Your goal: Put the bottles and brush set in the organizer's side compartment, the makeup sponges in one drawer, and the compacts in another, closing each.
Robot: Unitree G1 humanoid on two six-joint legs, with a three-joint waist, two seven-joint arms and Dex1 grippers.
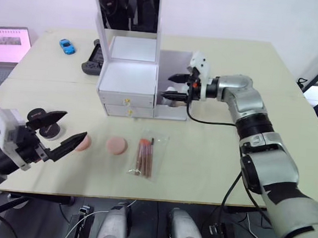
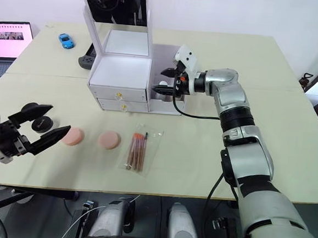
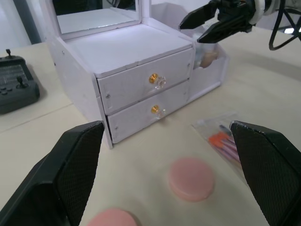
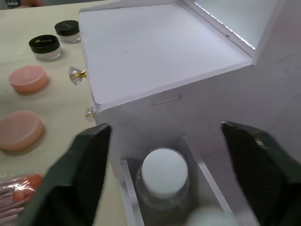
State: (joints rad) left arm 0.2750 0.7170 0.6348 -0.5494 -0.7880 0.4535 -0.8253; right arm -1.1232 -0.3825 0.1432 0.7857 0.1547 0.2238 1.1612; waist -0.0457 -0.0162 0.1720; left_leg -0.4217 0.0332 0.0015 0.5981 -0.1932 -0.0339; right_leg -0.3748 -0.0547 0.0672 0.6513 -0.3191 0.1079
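Your right gripper (image 1: 173,86) hangs over the side compartment (image 4: 155,207) of the white organizer (image 1: 128,72), its two black fingers spread apart and holding nothing; directly beneath it in the right wrist view a clear bottle (image 4: 164,178) with a white cap stands upright inside that compartment. Both drawers (image 3: 146,87) on the organizer's front sit shut, each with a small gold knob. Your left gripper (image 1: 58,129) hovers well above the near left part of the desk (image 1: 211,156), fingers wide apart and empty, just beside one pink makeup sponge (image 2: 72,136). A second pink sponge (image 1: 115,145) lies a little to the right of the first, and the brush set (image 1: 144,157) in its clear packet lies on the desk just right of that. Two black-lidded compacts (image 4: 45,46) sit close together on the desk by your left gripper. To the left of the organizer, a blue toy car (image 1: 67,47) and a dark game controller (image 1: 93,58) rest on the desk.
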